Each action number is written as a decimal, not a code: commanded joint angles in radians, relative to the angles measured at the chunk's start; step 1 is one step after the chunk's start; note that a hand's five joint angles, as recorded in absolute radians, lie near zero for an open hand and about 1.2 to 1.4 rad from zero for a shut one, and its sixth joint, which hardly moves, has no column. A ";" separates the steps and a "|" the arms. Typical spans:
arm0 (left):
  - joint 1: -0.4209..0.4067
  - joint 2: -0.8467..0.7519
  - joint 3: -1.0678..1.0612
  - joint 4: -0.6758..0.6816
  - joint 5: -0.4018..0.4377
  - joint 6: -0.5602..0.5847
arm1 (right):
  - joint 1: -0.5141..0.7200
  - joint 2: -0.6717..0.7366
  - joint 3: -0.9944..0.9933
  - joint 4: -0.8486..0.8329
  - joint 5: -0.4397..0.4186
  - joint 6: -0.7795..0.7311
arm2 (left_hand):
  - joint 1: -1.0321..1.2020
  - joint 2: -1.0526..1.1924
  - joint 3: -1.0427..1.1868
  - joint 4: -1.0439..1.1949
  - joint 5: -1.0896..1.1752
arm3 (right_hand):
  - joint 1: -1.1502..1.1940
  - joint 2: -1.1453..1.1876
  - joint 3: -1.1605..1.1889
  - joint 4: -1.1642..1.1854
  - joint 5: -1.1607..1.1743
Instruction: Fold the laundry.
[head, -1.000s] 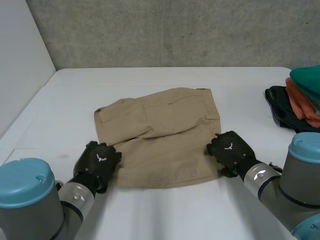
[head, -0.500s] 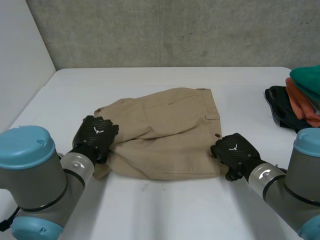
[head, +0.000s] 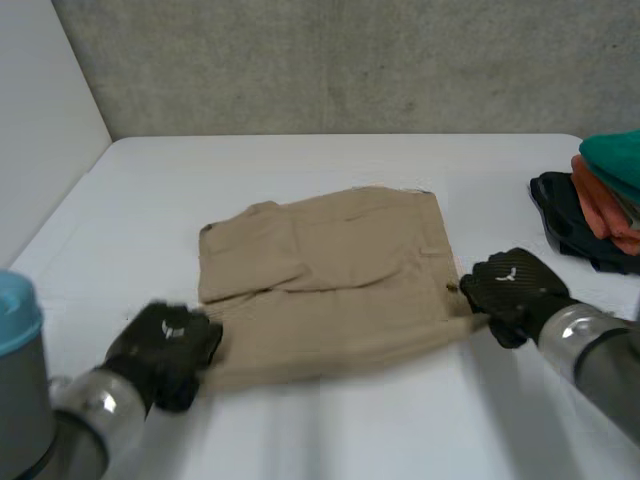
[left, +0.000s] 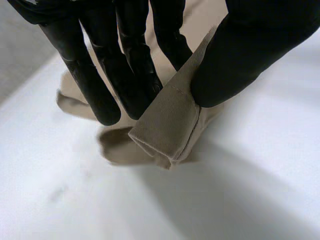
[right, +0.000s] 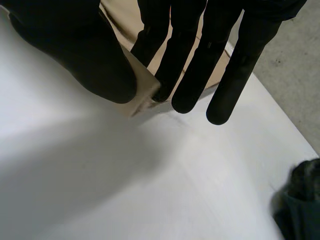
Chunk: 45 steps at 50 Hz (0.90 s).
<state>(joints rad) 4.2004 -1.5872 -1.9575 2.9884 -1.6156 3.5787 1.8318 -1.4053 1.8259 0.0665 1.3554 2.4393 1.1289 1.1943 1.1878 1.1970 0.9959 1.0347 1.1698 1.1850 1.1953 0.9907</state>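
Pulled taut on the white table (head: 330, 440), the tan shorts (head: 330, 280) are lying flatter and further right than before. The left robot hand (head: 165, 345), drawn back, is pinching their near left corner and the right robot hand (head: 510, 290) is pinching their near right corner. A clothes pile (head: 600, 200) is being cut off at the table's right edge.

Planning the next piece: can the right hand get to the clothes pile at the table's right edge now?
Probably, once it lets go: the right hand pinches a corner of the shorts. Only bare table lies between it and the clothes pile.
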 joint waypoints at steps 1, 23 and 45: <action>-0.141 0.168 -0.073 -0.241 0.017 -0.005 | -0.072 -0.150 -0.004 0.326 -0.010 -0.195 | 0.267 0.202 0.208 0.199 0.226 | 0.362 0.226 0.211 0.201 0.231; -0.040 -0.045 0.094 0.004 0.014 -0.011 | -0.072 -0.024 -0.099 0.315 -0.098 -0.014 | 0.267 0.202 0.208 0.199 0.226 | -0.036 -0.171 -0.186 -0.197 -0.167; -0.039 -0.201 0.190 0.012 0.010 -0.012 | -0.068 -0.101 -0.113 0.541 -0.148 0.047 | 0.267 0.202 0.208 0.199 0.226 | -0.597 -0.732 -0.748 -0.758 -0.728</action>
<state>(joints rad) 4.1617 -1.7725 -1.7742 2.9984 -1.6061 3.5680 1.7643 -1.5169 1.6564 0.6146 1.2438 2.4645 1.1292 1.1973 1.1922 1.1974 1.0114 0.4516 0.4482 0.4341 0.4177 0.2225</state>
